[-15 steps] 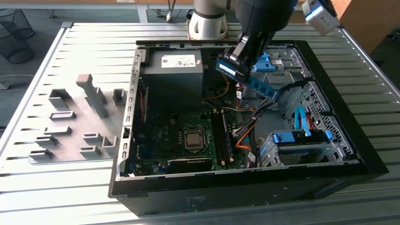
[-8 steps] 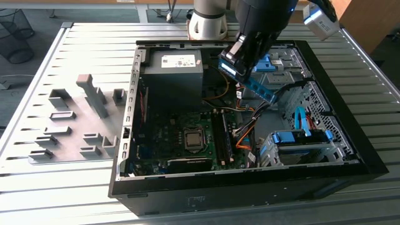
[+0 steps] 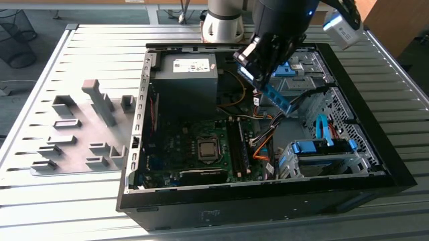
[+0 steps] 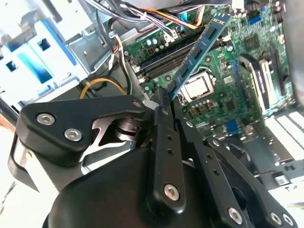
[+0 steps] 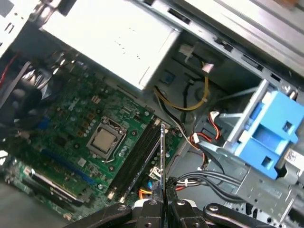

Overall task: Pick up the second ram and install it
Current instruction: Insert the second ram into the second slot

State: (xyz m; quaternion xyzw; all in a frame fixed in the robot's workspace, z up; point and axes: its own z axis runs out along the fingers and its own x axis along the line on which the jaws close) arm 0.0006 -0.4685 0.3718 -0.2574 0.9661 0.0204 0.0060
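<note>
- The arm's black gripper (image 4: 161, 102) was clamped near the middle of the second ram (image 4: 197, 50), a thin, long, blue-green circuit-board stick with small black chips.
- In the exterior view I saw the stick hanging tilted in the air over the open black metal computer case (image 3: 268, 203). It sat above the orange cables (image 3: 262, 143) and apart from the long black plastic memory slots (image 3: 238, 145). It was not seated.
- In the first wrist view it was edge-on, with the fingers pinching its flat faces.
- My read on handling: it is light and stiff, but thin and fragile, and easy to crack if twisted. I'd grip the faces near the middle and stay off the contact edge and the chips.
- Writing: there was a white label (image 3: 191, 65) on the grey metal power supply box (image 3: 184, 83). I could not make out its print. I saw no readable marking on the stick.
</note>
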